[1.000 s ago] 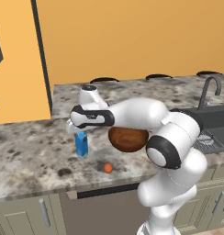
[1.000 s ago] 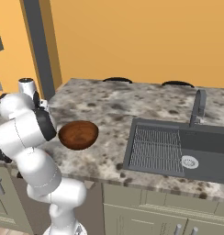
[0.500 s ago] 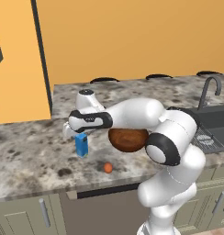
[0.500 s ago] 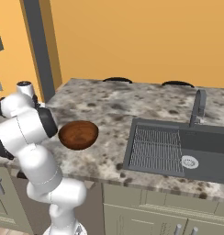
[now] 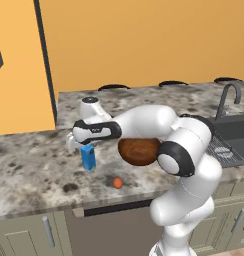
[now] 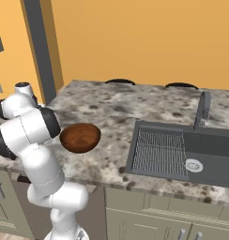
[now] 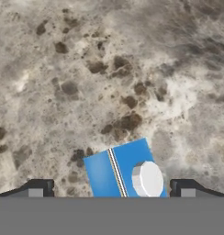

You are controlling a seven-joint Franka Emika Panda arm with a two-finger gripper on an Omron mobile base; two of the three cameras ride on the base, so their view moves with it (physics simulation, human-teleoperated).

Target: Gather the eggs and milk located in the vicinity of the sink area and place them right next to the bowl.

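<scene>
Milk [image 5: 87,157] stands upright on desk [image 5: 29,170], at 9 o'clock of bowl [image 5: 139,151]. Fingers [image 7: 38,187] spread, flanking carton top without pinching. Likely grasp step not yet done; next calls for lining up with carton, then gripping it.

Bright, even rendered light, soft shadows, slightly blurry, no glare

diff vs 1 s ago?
The tool is still down at the milk, about where it was, fingers spread wide to either side of the carton's top; the milk stands on the counter left of the bowl. Orange-brown egg, bowl and sink unchanged.
</scene>
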